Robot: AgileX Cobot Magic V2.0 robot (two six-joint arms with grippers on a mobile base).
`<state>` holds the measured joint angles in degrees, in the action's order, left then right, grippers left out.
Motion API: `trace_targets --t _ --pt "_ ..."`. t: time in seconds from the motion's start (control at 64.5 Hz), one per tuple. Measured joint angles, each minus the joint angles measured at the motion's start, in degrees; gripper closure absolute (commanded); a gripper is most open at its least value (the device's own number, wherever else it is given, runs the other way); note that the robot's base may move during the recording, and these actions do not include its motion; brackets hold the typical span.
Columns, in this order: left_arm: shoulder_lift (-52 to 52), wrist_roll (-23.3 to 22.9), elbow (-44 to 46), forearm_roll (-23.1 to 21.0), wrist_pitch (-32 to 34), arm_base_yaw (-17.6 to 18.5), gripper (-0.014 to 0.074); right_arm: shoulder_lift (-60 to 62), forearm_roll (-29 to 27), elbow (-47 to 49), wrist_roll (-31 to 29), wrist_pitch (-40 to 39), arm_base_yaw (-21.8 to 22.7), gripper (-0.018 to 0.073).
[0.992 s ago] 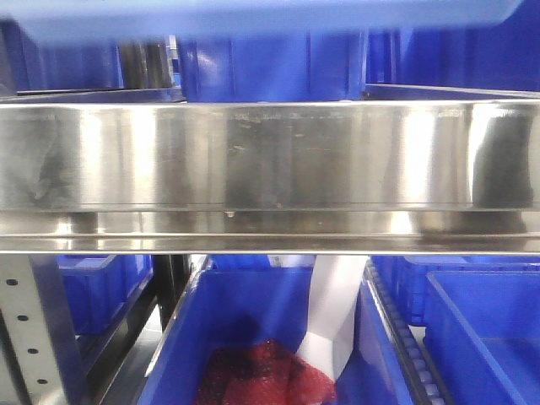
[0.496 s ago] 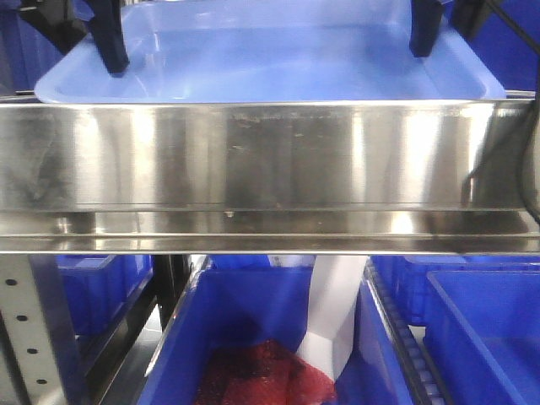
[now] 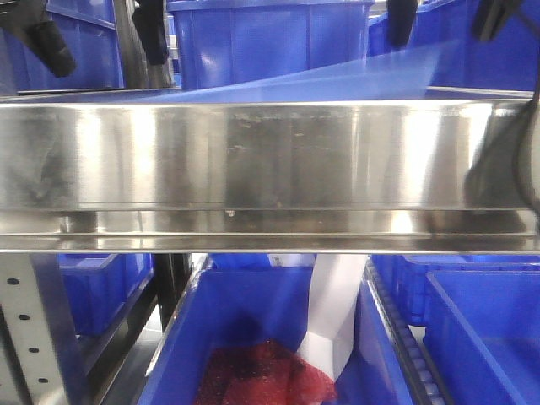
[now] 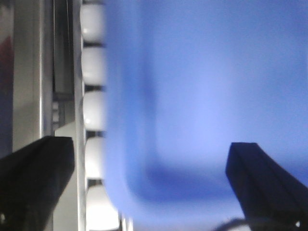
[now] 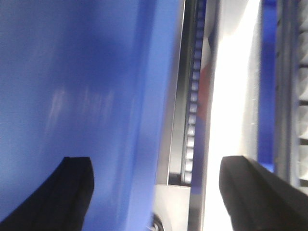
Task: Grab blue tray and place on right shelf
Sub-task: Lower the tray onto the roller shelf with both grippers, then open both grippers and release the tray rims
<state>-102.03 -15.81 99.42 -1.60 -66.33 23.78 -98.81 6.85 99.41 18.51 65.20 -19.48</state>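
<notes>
The blue tray (image 3: 337, 83) is a blurred light-blue streak just behind the right shelf's tall steel lip (image 3: 270, 156), with its right end higher than its left. My left gripper (image 3: 99, 40) and right gripper (image 3: 449, 18) hang above the shelf, both open and holding nothing. In the left wrist view the blurred tray (image 4: 202, 96) lies below the wide-open left gripper (image 4: 149, 187). In the right wrist view the tray (image 5: 72, 86) fills the left side under the open right gripper (image 5: 156, 192), beside the bright steel shelf edge (image 5: 231, 96).
Deep dark-blue bins (image 3: 270, 42) stand behind the tray on the shelf. Below the shelf is a blue bin (image 3: 253, 337) with red netting (image 3: 266, 375) and a white bag (image 3: 333, 312). A perforated grey upright (image 3: 29, 329) is at the lower left. White rollers (image 4: 94, 115) run along the tray's side.
Half a second ago both grippers held the tray level above the shelf lip. Now their fingers are spread and lower, and the tray has dropped behind the lip, blurred and tilted.
</notes>
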Motion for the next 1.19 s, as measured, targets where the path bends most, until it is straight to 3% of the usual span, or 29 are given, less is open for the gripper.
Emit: trace_targets --t 0.217,0.388,0.713,0.899,1.194 --pt "5.6 1.3 -1.8 0.8 -1.0 0.8 0.0049 8.3 0.0 -0.9 -0.1 -0.8 0.0 0.0322" --pt "18.2 2.6 -10.6 2.4 3.8 2.7 0.0177 18.5 0.0 -8.3 -0.9 -4.3 0.0 0.0505" --pt "49.7 2.6 -39.7 2.8 19.8 5.8 0.0649 44.0 0.0 -38.7 -2.6 -19.7 0.0 0.0503" --pt "67.9 2.6 -54.7 2.8 26.9 5.8 0.0645 59.7 0.0 -57.9 -6.0 -30.8 0.0 0.0503" --pt "88.0 2.7 -68.7 3.9 29.7 5.8 0.0645 82.4 0.6 -77.4 -8.8 -44.4 0.0 0.0503"
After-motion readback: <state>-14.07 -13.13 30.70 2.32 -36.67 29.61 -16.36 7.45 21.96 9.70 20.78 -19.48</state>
